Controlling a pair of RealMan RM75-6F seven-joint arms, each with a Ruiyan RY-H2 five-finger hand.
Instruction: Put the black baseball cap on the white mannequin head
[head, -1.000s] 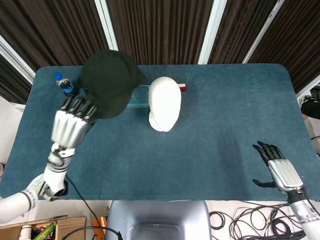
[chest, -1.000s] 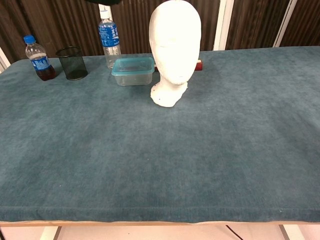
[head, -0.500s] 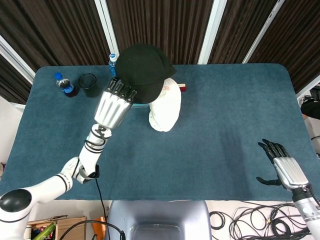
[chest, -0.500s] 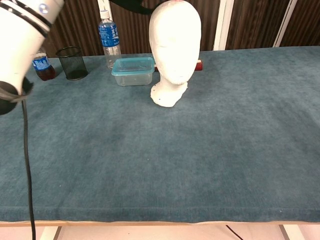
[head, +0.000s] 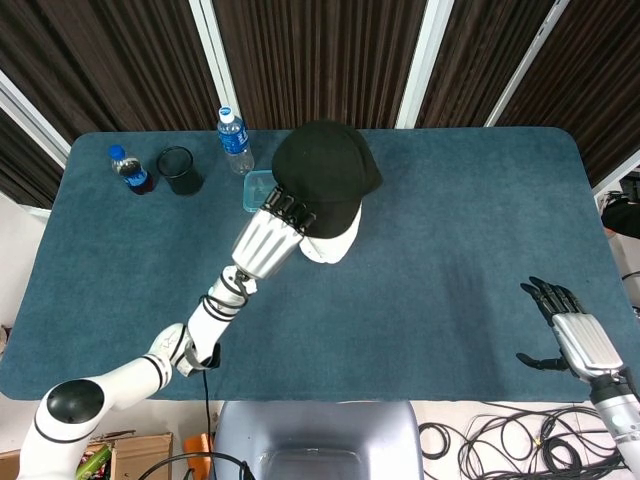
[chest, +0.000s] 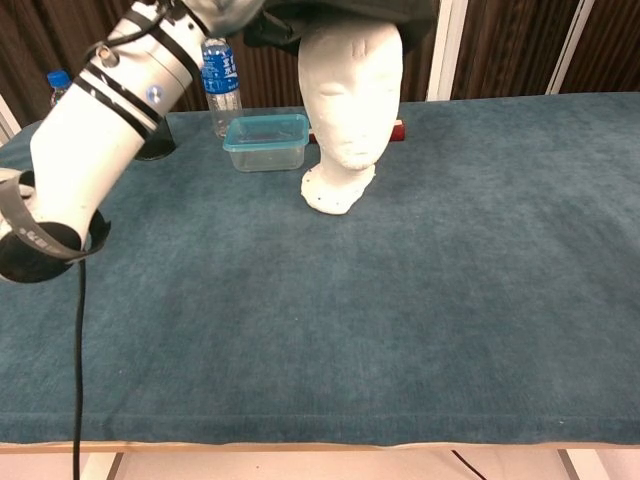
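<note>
The black baseball cap (head: 325, 175) now covers the top of the white mannequin head (chest: 350, 95), whose face and base show below it in the chest view. My left hand (head: 268, 240) grips the cap's edge on the side nearer me, fingers on the black fabric. In the chest view the cap (chest: 350, 10) shows only as a dark band at the top edge, with my left forearm (chest: 110, 110) reaching up to it. My right hand (head: 578, 340) rests open near the table's front right corner, holding nothing.
A clear plastic box (chest: 266, 142) stands just left of the mannequin head. A water bottle (head: 235, 140), a black mesh cup (head: 181, 170) and a cola bottle (head: 129, 169) line the back left. A small red object (chest: 399, 129) lies behind the head.
My left hand carried the cap from the back left, rightward over the mannequin head, and lowered it onto the crown. The right hand barely moved.
</note>
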